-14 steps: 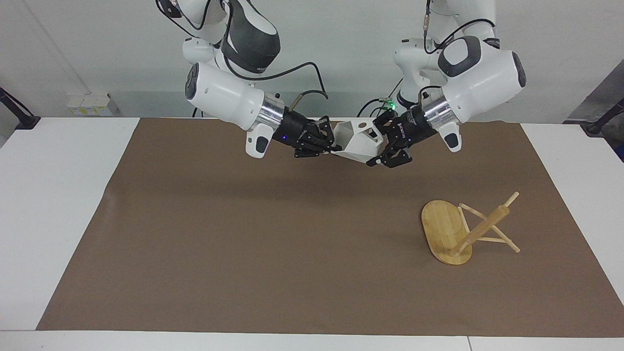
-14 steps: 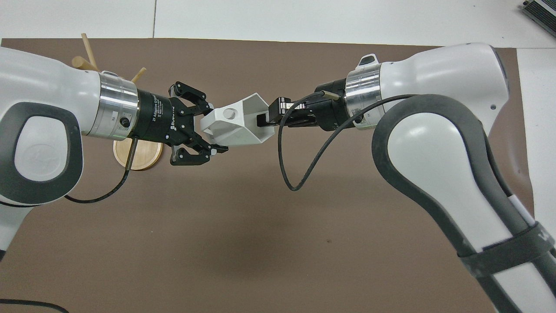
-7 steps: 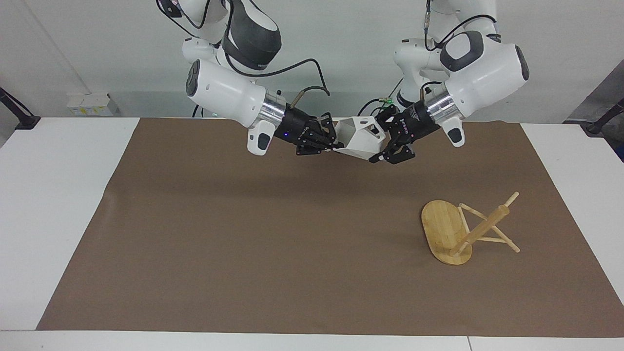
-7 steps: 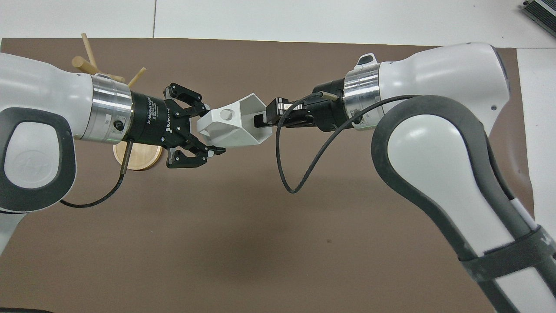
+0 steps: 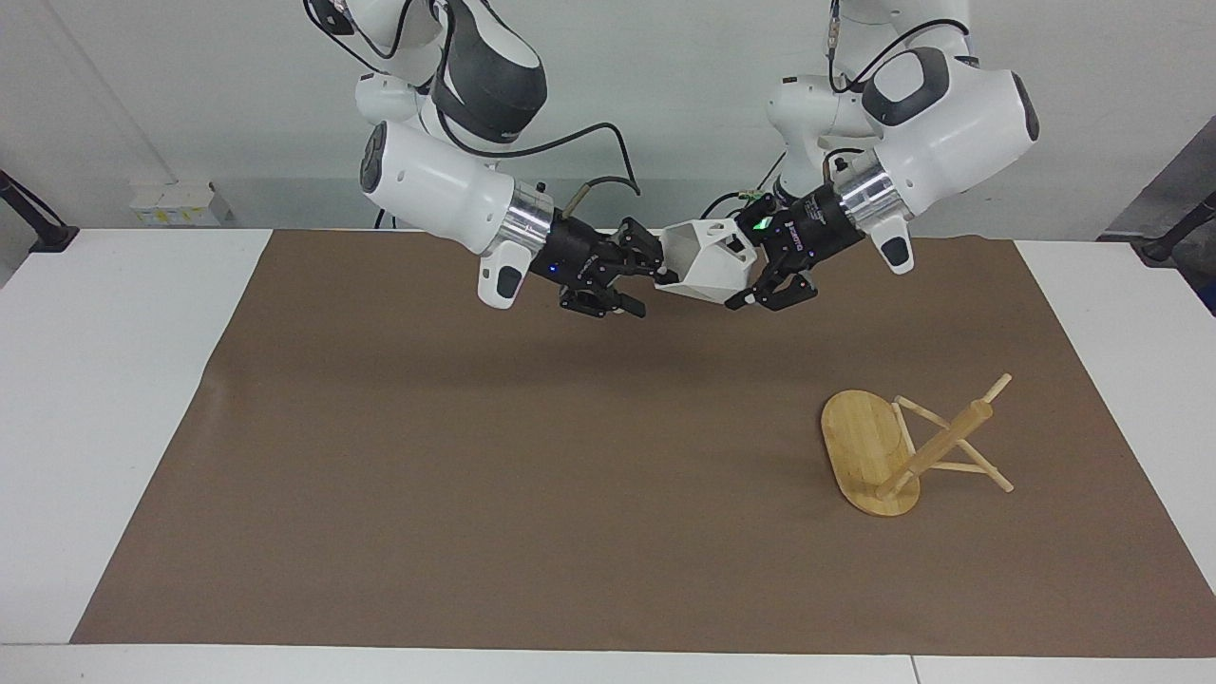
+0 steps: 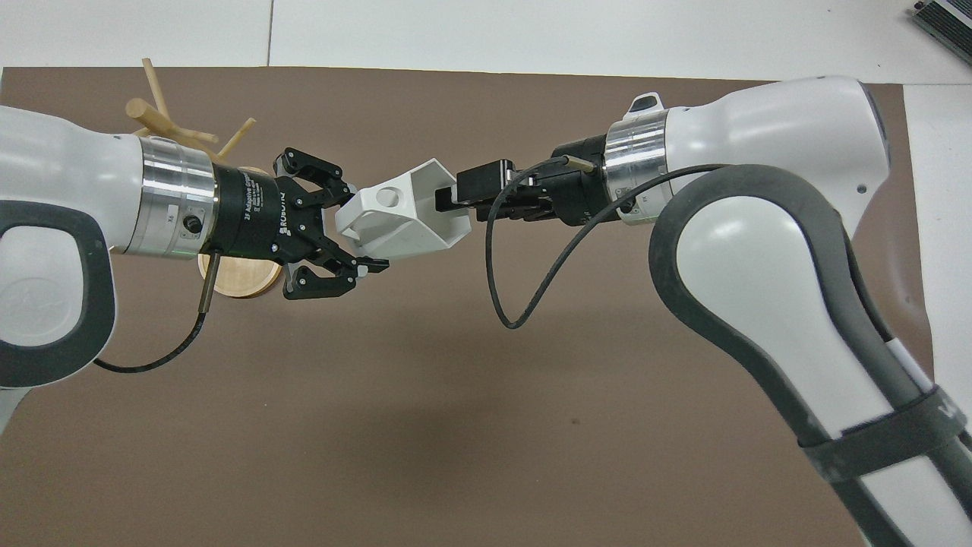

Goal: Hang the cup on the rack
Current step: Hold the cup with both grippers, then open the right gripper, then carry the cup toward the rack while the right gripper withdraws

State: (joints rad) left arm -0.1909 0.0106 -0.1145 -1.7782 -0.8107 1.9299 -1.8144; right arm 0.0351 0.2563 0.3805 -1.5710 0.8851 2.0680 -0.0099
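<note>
While both arms meet in mid-air over the robots' edge of the brown mat, we see the cup [image 5: 705, 262] lying on its side between them, mouth toward the right arm. Our left hand [image 5: 749, 281] is pinching the cup at its handle end, fingers pressed onto it. Our right hand [image 5: 638, 281] sits at the rim with its fingers parted, apparently letting go. The rack [image 5: 879, 454] stands upright on the surface, toward the left arm's end, well apart from the cup, post and pegs rising above its base. We judge the left arm is the nearer one for carrying the cup over to a peg.
</note>
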